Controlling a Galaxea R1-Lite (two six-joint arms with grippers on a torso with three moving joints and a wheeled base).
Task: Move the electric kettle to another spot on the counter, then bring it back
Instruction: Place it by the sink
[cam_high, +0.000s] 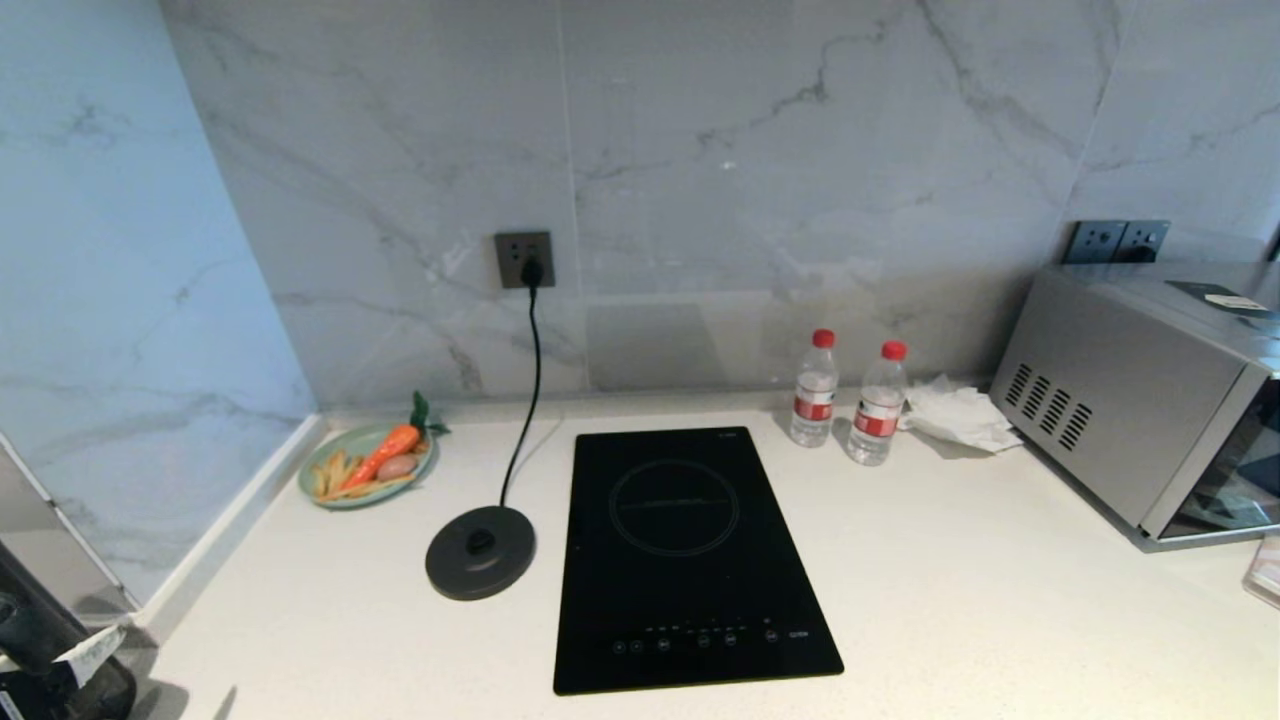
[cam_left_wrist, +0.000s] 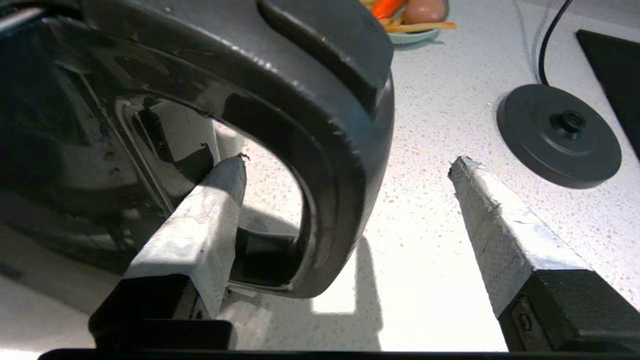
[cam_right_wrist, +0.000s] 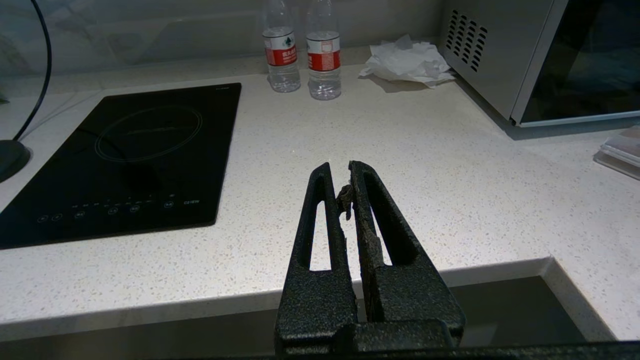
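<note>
From the head, the counter (cam_high: 950, 560) is lying pale under a marbled wall, bearing a black hob (cam_high: 680, 560), the bare kettle base (cam_high: 480, 552), two water bottles (cam_high: 845, 400) and a microwave (cam_high: 1150, 400). At the left wrist, the left gripper (cam_left_wrist: 350, 165) is standing wide apart around the electric kettle (cam_left_wrist: 150, 125)'s loop handle, gripping nothing, the kettle sitting on the counter away from its base. At the right wrist, the right gripper (cam_right_wrist: 348, 175) is hanging closed and empty over the counter's front edge.

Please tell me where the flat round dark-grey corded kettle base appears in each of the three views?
Head view: flat round dark-grey corded kettle base sits on the counter just left of the black glass induction hob.
Left wrist view: base at right, beyond the open left gripper.
Right wrist view: only its edge, at far left.
Shared landmark: the hob.
</note>
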